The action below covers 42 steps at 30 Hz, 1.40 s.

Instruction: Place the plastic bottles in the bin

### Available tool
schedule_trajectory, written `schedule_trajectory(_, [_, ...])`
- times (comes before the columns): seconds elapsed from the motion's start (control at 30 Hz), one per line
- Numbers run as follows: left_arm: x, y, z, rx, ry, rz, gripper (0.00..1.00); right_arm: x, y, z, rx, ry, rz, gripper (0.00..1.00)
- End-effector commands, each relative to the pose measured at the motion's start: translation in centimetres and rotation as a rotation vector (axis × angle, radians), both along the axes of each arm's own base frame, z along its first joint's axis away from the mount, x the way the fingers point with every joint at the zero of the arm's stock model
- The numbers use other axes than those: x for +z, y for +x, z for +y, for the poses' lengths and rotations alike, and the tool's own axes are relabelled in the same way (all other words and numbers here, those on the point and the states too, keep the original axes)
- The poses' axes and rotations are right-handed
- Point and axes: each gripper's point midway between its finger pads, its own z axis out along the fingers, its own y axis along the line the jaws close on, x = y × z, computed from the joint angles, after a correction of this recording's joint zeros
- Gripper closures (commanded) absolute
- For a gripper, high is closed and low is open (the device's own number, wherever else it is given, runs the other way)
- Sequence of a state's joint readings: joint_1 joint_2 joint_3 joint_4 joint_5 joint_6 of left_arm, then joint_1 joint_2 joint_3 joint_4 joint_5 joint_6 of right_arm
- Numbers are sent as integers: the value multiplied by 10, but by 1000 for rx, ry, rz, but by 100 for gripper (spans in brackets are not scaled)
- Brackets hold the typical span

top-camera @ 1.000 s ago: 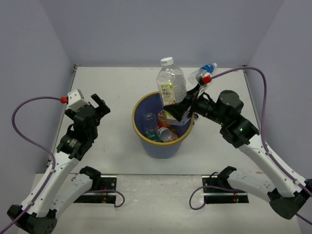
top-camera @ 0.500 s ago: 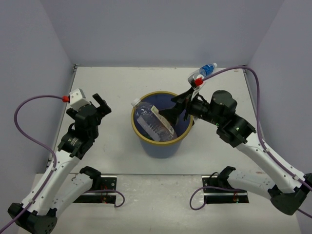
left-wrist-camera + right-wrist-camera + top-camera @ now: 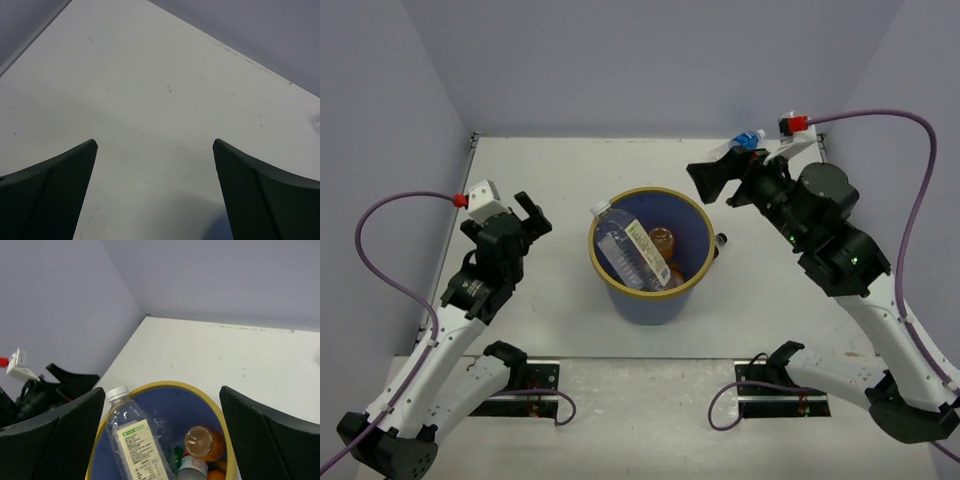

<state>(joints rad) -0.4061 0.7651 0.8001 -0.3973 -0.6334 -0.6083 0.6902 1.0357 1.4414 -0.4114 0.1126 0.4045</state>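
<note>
Bin (image 3: 645,300) at desk (image 3: 560,170) centre, holding clear bottle (image 3: 630,250) and orange bottle (image 3: 663,240). Right claw (image 3: 162,390) released, empty, above bin. Left claw (image 3: 155,142) released, empty. Blue-label bottle (image 3: 750,138) outside, behind right arm. Likely next move: right claw turns back, grasps it.

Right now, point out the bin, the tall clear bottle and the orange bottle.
bin (image 3: 645,305), top external view, near wall.
tall clear bottle (image 3: 136,440), right wrist view, label.
orange bottle (image 3: 201,442), right wrist view, top.

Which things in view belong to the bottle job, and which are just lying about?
Job: bin; clear labelled bottle and orange bottle inside it; blue-labelled bottle outside the bin, far right.
Lying about: purple cables of the arms.
</note>
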Motion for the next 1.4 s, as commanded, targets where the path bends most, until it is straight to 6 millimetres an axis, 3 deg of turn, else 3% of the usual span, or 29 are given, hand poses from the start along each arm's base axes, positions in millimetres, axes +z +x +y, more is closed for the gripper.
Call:
schedule_trajectory(0.0, [11, 4, 1, 1, -3, -43, 0, -27, 24, -65, -286, 65, 140, 1])
schedule_trajectory(0.23, [12, 5, -4, -23, -12, -48, 0, -109, 47, -113, -438, 36, 350, 1])
schedule_trajectory(0.4, [11, 7, -6, -37, -8, -41, 0, -144, 55, -132, -502, 70, 452, 1])
schedule_trajectory(0.53, [10, 7, -6, -36, -6, -38, 0, -176, 57, -136, -519, 83, 543, 1])
schedule_trajectory(0.63, [10, 7, -6, -37, -5, -37, 0, -212, 58, -129, -503, 89, 651, 1])
schedule_trajectory(0.67, [10, 7, -6, -37, -4, -36, 0, -212, 59, -129, -502, 96, 647, 1])
schedule_trajectory(0.8, [10, 6, -6, -35, -6, -40, 0, -253, 61, -113, -448, 135, 741, 1])
schedule_trajectory(1.37, [6, 10, -8, -43, 8, -19, 0, -360, 71, -80, -393, 142, 1011, 1])
